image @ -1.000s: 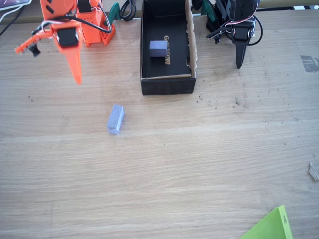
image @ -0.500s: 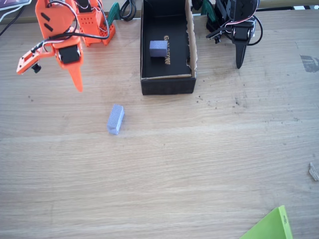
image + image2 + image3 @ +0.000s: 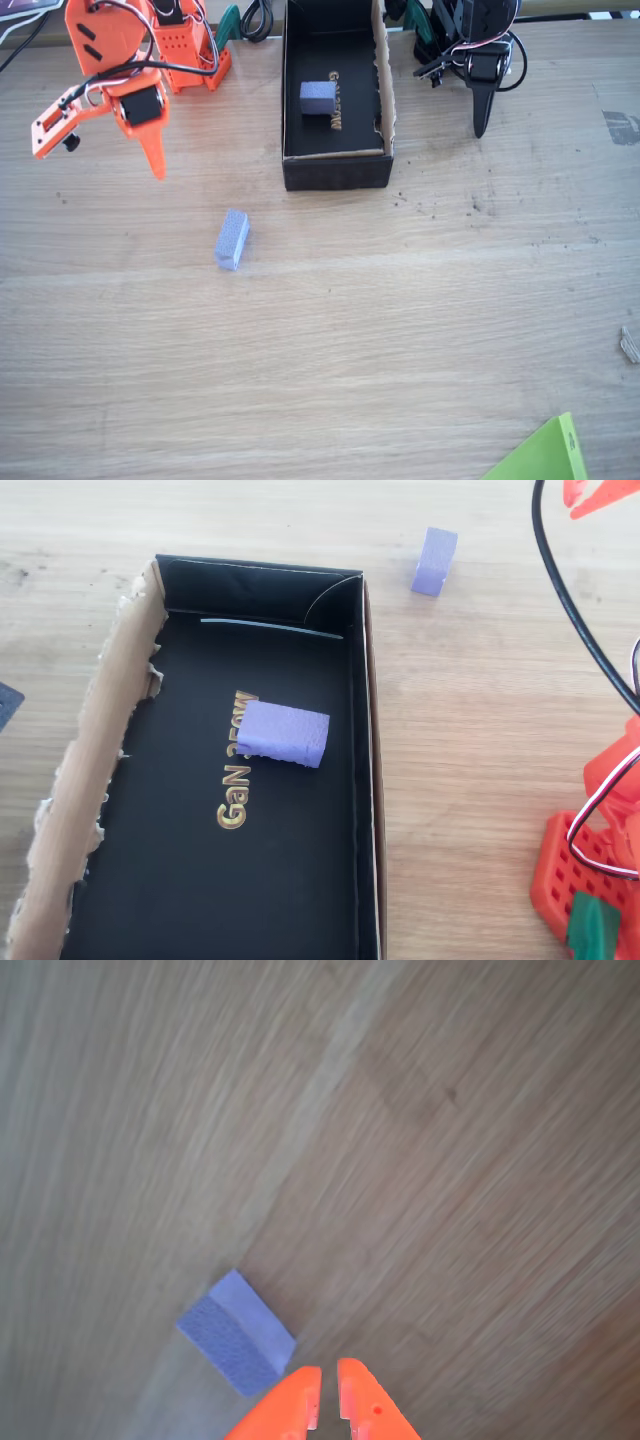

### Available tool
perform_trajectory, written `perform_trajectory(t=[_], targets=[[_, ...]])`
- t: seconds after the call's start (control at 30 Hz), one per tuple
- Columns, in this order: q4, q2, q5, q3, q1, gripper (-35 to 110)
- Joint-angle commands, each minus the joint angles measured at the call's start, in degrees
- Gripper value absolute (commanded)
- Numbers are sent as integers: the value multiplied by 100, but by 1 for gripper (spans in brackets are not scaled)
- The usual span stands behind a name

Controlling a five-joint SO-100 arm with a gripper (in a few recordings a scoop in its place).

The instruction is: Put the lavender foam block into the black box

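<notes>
Two blocks: one lies loose on the table, the other sits in the box.
Table (image 3: 400,330): light wood grain; a lime-green sheet corner (image 3: 545,455) pokes in at the lower right of the fixed view, nearest the camera.
Lavender foam block (image 3: 231,238): lies flat on the bare table, well apart from the box, below and to the left of it in the fixed view; its long side runs almost away from the camera, slightly tilted. The wrist view shows it (image 3: 237,1332) just beside the orange fingertips, to their left, not touching them. In the overhead view it (image 3: 434,561) lies outside the box near the top edge.
Black box (image 3: 335,172): long, low-walled, open on top, standing farther back on the table; one long wall is raw, torn brown cardboard, on the right in the fixed view and on the left (image 3: 75,780) in the overhead view.
Box contents: a shorter, cube-like lavender block (image 3: 318,97) rests on the black floor, partly covering gold lettering (image 3: 233,805) that reads "GaN" in the overhead view.
Pincer (image 3: 155,165): orange, narrowed to a near-shut state with only a thin slit between the two tips (image 3: 328,1400) and nothing held; it hangs above the table, up and left of the long block.
Arm pose: the orange arm (image 3: 105,70) leans out from its base (image 3: 185,50) at the far left, the pincer pointing down and toward the camera.
</notes>
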Motion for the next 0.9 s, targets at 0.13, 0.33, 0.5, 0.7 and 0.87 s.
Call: perform_trajectory(t=[0.13,0.33,0.5,0.7,0.87], targets=[[290,97,519,-176,18,0],[237,141,703,-132,0,0],[457,114,1450,-132,18,0],[896,70,2742,-44,35,0],[1134,35,3393,-44,44,0]])
